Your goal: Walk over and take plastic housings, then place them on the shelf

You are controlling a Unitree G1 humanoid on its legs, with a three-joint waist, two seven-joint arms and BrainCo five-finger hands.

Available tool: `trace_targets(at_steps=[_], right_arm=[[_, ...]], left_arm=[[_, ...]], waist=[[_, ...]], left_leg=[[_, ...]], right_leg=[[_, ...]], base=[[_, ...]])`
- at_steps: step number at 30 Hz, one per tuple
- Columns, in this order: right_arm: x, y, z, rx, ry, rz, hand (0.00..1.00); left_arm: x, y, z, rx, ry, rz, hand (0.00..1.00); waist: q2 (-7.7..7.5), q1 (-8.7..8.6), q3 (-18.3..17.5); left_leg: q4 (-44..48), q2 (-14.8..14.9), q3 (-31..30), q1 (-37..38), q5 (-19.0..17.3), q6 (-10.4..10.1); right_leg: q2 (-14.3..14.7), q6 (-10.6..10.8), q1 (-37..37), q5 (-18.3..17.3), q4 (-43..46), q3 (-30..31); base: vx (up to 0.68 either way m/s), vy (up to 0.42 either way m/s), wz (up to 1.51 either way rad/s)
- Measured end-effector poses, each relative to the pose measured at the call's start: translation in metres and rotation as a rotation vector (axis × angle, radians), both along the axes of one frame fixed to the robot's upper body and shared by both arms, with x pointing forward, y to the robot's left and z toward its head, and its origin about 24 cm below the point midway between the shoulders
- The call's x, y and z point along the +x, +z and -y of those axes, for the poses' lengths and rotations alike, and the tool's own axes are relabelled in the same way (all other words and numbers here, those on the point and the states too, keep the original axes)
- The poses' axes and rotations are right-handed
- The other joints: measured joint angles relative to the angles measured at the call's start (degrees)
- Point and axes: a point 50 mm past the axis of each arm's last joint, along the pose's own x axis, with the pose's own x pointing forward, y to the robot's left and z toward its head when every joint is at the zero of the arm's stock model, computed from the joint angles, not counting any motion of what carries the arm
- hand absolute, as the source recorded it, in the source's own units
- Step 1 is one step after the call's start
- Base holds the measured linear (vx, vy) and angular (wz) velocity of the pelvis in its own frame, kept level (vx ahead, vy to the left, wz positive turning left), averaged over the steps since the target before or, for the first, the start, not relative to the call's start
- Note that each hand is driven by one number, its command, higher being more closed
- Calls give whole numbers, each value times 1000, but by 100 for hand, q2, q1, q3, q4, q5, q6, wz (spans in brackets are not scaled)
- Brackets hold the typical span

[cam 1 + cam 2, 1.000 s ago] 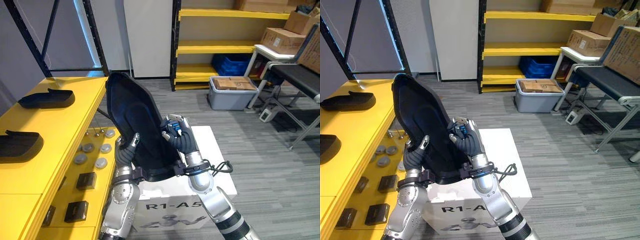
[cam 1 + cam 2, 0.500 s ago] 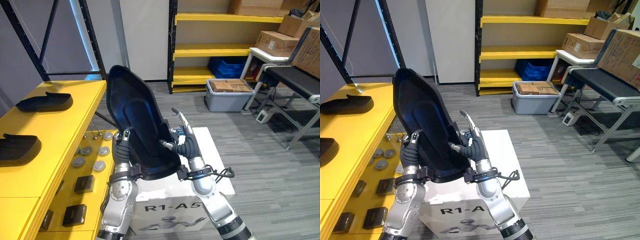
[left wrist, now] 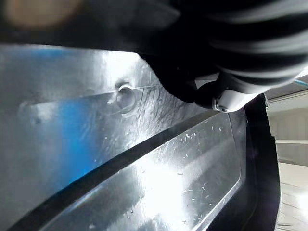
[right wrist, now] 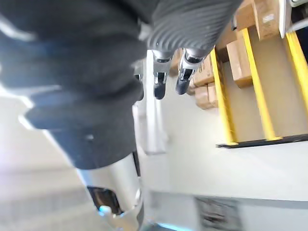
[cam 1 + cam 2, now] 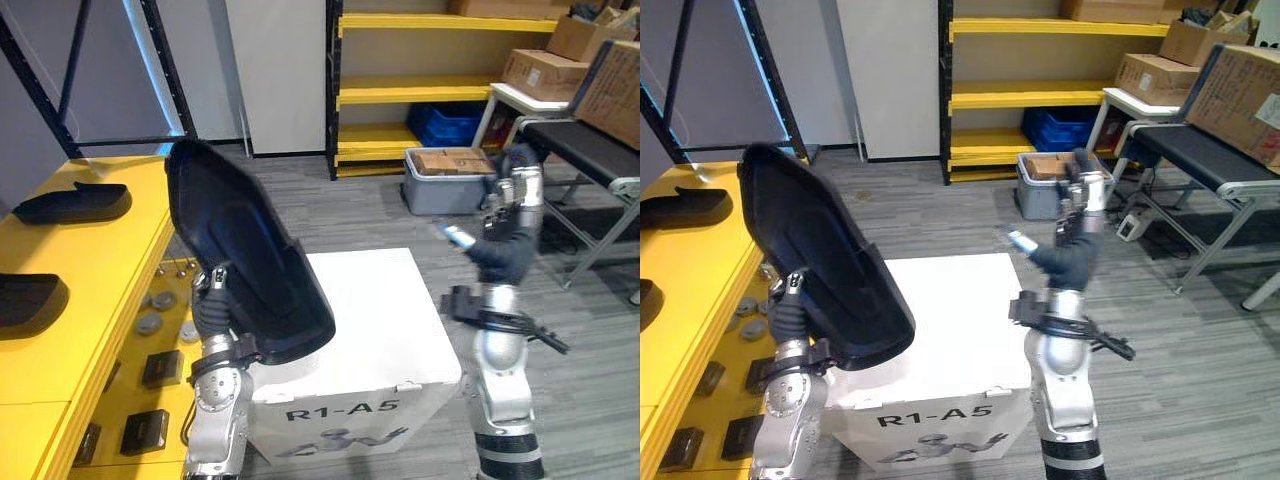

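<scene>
- Left hand (image 5: 211, 303) grips the low edge of the black housing (image 5: 245, 255), fingers curled on its rim; the housing stands tilted above the left side of the white box (image 5: 380, 310).
- Right hand (image 5: 508, 240) is raised at the right, well apart, fingers relaxed, holding nothing.
- Risk, I think: one grip so low on a big part may slip or twist, and the top can knock the yellow shelf (image 5: 110, 250) at the left.

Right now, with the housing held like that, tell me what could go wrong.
1. Only the left hand grips the tall black housing, at its lower edge. The right hand is up and clear of it, so it may tip or slip onto the white box.
2. Swinging it to the yellow shelf could knock the near housing or the far housing lying there.
</scene>
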Motion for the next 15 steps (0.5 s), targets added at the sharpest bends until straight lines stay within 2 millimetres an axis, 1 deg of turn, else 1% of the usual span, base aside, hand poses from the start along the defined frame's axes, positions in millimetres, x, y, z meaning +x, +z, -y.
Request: trace_targets(at_steps=[2, 4, 5, 7, 8, 9, 10, 11, 12, 13, 14, 15], right_arm=[[-1, 1, 8, 64, 19, 25, 0], [-6, -3, 27, 137, -12, 37, 0], [-9, -5, 33, 152, -31, 35, 0], [-20, -23, 60, 173, -151, -27, 0], [-23, -29, 66, 175, -182, -56, 0], [-27, -41, 75, 179, -226, -110, 0], [-35, -67, 90, 177, -308, -230, 0], [-39, -79, 96, 183, -338, -286, 0], [-49, -102, 105, 173, -397, -410, 0], [-59, -126, 111, 149, -442, -544, 0], [-64, -137, 113, 134, -460, -611, 0], [-76, -157, 116, 96, -484, -738, 0]], left_arm=[[-1, -1, 0, 2, -8, -4, 100], [-3, -4, 0, -1, -13, -15, 100], [-4, -5, -1, -3, -8, -20, 100], [-9, -11, -10, -4, 28, -47, 100], [-11, -13, -13, -2, 41, -55, 100], [-15, -16, -17, 0, 58, -70, 100], [-20, -20, -25, 12, 87, -90, 100], [-21, -22, -26, 16, 87, -97, 100], [-25, -24, -30, 21, 100, -110, 100], [-30, -27, -34, 36, 116, -127, 100], [-32, -29, -36, 42, 123, -137, 100], [-37, -32, -38, 52, 125, -154, 100]], waist=[[-2, -5, 16], [-6, -7, 43], [-7, -7, 47], [-3, -19, 84], [-2, -37, 87], [3, -79, 91], [8, -97, 94], [8, -109, 94], [11, -122, 95], [15, -128, 97], [18, -139, 99], [19, -146, 100]], left_leg=[[-5, -2, 0, -2, -1, 0], [-8, -6, -6, -12, -8, 10], [-8, -8, -8, -12, -9, 11], [-8, -15, -15, -14, -24, 28], [-7, -17, -15, -17, -28, 33], [-7, -21, -15, -19, -34, 40], [-7, -28, -15, -28, -45, 48], [-6, -31, -14, -40, -46, 49], [-3, -35, -19, -87, -47, 49], [-3, -35, -18, -114, -46, 49], [-3, -35, -16, -119, -46, 50], [-3, -35, -17, -127, -48, 49]], right_leg=[[-1, 2, 1, -1, 0, 1], [-5, 10, -3, -7, -1, 0], [-7, 14, -2, -9, -1, 0], [-14, 26, -10, -18, -1, -4], [-16, 29, -12, -21, -1, -3], [-20, 35, -13, -25, -1, -4], [-28, 42, -49, -30, 0, -3], [-30, 46, -60, -32, 0, -2], [-35, 47, -99, -33, 1, -5], [-36, 47, -106, -33, 3, -4], [-37, 48, -104, -33, 4, -3], [-37, 51, -108, -36, 4, -4]], base=[[0, 0, 0], [0, 0, 0], [0, 0, 0], [0, 0, 0], [0, 0, 0], [0, 0, 0], [0, 0, 0], [0, 0, 0], [0, 0, 0], [0, 0, 0], [0, 0, 0], [0, 0, 0]])
